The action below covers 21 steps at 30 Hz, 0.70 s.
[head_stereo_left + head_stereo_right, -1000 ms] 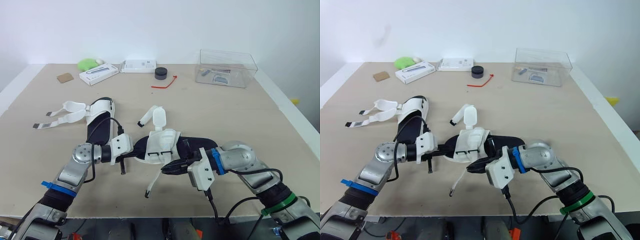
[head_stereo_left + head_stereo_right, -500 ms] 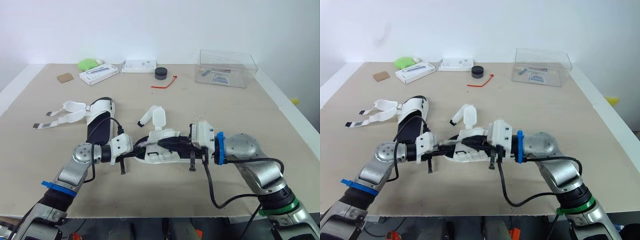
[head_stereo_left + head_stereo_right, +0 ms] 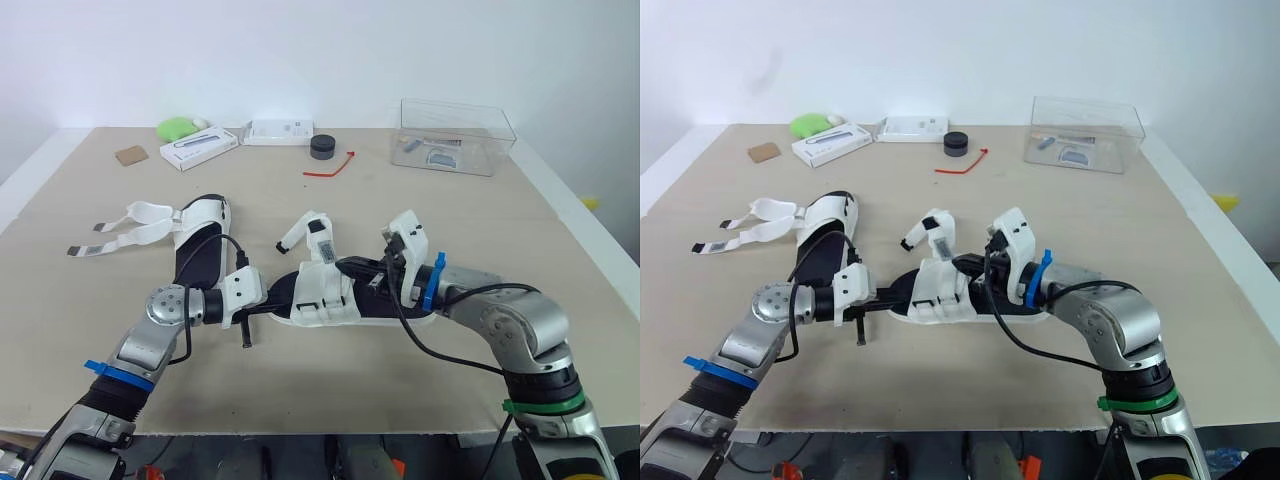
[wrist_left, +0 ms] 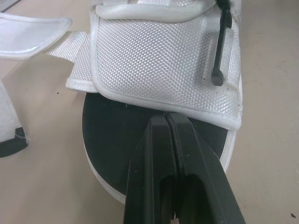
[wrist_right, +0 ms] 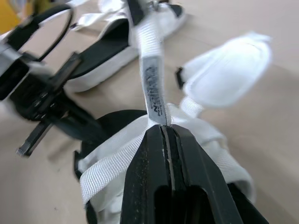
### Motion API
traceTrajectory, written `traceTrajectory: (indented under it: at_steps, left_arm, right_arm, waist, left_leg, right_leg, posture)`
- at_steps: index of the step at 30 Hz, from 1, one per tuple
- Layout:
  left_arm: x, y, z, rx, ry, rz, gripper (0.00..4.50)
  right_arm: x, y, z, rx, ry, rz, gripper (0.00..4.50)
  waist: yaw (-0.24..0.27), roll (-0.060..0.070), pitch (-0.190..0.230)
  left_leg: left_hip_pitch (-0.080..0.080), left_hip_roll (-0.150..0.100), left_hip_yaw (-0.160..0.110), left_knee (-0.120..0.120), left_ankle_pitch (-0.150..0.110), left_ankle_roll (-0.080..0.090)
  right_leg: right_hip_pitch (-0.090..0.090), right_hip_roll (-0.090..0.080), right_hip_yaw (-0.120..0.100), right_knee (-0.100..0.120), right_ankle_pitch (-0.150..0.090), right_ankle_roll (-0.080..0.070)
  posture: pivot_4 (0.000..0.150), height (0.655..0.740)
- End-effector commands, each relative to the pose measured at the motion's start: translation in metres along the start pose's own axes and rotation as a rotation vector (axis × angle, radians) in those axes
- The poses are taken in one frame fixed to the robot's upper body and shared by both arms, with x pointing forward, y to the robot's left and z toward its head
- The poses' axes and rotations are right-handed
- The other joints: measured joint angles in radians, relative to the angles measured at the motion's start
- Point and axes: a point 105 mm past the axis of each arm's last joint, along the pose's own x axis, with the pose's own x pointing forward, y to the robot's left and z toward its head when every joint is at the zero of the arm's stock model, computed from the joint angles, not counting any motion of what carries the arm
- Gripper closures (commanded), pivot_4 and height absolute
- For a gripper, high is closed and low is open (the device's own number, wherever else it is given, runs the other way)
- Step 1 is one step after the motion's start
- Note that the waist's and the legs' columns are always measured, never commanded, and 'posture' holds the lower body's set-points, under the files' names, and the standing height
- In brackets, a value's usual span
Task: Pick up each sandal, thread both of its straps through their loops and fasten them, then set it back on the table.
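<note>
One strap [image 5: 152, 88] in R claw [image 5: 161, 129], mid-table [image 3: 470, 215]

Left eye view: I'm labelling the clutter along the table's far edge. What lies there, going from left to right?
brown card → long white box → flat white box → black round tin → clear plastic container

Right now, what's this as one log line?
left gripper: shut, tips at near sandal | right gripper: shut on strap | far sandal: on table, straps loose
</note>
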Motion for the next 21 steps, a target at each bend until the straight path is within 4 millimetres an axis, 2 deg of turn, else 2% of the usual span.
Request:
traceTrajectory:
  at_steps: [1, 7, 18, 21]
  left_arm:
    - [-0.004, -0.005, -0.028, -0.058, 0.116, -0.002, 4.50]
    - [-0.003, -0.006, -0.028, -0.057, 0.116, -0.004, 4.50]
    - [-0.004, -0.009, -0.028, -0.060, 0.118, -0.010, 4.50]
    - [-0.005, -0.009, -0.028, -0.060, 0.118, -0.010, 4.50]
  right_arm:
    - [-0.009, -0.009, 0.019, 0.005, -0.055, -0.057, 4.39]
    - [-0.011, -0.014, 0.014, 0.074, -0.016, -0.092, 4.39]
    - [-0.008, -0.010, 0.014, 0.017, 0.033, -0.089, 4.39]
    - [-0.011, -0.012, 0.021, -0.066, 0.020, -0.089, 3.64]
  waist:
    - [0.000, 0.000, 0.000]
    - [0.000, 0.000, 0.000]
    - [-0.001, 0.000, 0.000]
    - [-0.001, 0.000, 0.000]
  left_leg:
    - [0.000, 0.000, 0.000, 0.000, 0.000, 0.000]
    - [0.000, 0.000, 0.000, 0.000, 0.000, 0.000]
    - [-0.001, 0.000, 0.000, 0.000, 0.000, 0.000]
    - [-0.001, 0.000, 0.000, 0.000, 0.000, 0.000]
  right_leg:
    - [0.000, 0.000, 0.000, 0.000, 0.000, 0.000]
    - [0.000, 0.001, 0.000, 0.000, 0.000, 0.000]
    - [-0.001, 0.002, 0.000, 0.000, 0.000, 0.001]
    - [-0.001, 0.002, 0.000, -0.001, 0.000, 0.001]
  posture:
    - [0.150, 0.7400]
    - [0.150, 0.7400]
    - [0.150, 0.7400]
    - [0.150, 0.7400]
